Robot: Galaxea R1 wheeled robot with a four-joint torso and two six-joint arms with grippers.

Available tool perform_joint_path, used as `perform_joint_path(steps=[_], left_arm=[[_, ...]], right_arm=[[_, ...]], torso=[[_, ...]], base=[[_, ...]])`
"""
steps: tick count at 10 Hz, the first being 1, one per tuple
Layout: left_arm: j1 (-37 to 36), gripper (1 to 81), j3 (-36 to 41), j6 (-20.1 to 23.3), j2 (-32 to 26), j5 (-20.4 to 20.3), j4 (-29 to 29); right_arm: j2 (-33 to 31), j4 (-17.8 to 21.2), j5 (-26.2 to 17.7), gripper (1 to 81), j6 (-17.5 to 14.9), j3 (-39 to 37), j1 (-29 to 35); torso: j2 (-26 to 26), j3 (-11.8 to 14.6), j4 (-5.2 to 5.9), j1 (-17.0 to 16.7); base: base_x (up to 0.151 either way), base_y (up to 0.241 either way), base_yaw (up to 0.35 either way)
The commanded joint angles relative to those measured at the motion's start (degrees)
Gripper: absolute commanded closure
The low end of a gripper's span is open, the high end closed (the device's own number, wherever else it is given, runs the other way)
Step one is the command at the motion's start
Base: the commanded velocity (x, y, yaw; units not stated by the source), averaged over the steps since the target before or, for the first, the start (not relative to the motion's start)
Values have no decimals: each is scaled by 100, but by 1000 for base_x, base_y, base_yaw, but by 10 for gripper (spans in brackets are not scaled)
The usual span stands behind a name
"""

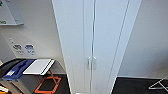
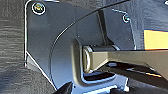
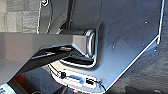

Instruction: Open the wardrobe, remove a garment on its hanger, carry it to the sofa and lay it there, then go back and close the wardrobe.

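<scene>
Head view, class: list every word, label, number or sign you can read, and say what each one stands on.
No text reads clearly.
Wall board: green marks at its left edge, too blurred to read.
Two wall stickers, one dark, one blue: print too small to read.
Blue item on the dark round table: pale label, unreadable.
Wardrobe: no lettering on its doors or handles.

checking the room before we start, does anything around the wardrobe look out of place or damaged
Nothing stands out. The wardrobe stands upright, both doors shut flush, and its two handles sit level side by side. To its left, a white board lies flat beside a blue item.
</scene>
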Motion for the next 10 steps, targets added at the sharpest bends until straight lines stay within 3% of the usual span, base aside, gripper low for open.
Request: perform_joint_path(steps=[1,10], left_arm=[[-143,10,83,57,-78,339,47],[-143,10,83,57,-61,331,47]], right_arm=[[-43,-40,-370,10,-35,70,137],[-17,-58,-370,10,-44,26,137]], torso=[[0,0,0,0],[-5,2,0,2]], base=[[62,0,0],[78,0,0]])
